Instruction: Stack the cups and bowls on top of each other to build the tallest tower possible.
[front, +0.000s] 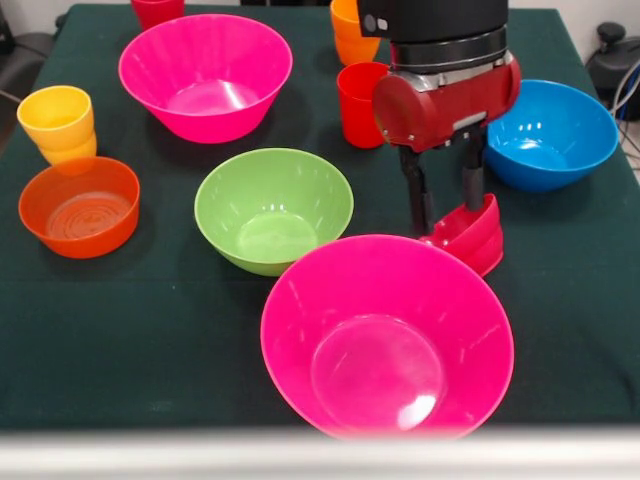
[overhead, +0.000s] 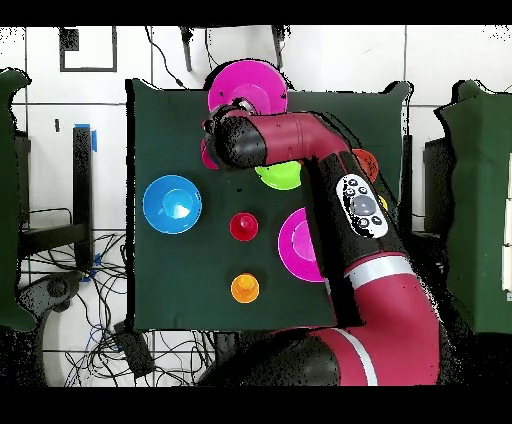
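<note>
The gripper (front: 446, 205) has its two dark fingers (front: 417, 195) open above a small red bowl (front: 470, 232), which sits tipped on edge, mouth facing sideways, base low. Just below the jaws lies a large hot-pink bowl (front: 388, 335), upright and glossy, hiding the red bowl's lower edge. Beside the jaws stands a lime-green bowl (front: 273, 207); behind them, a red cup (front: 358, 103), half masked by the arm.
</note>
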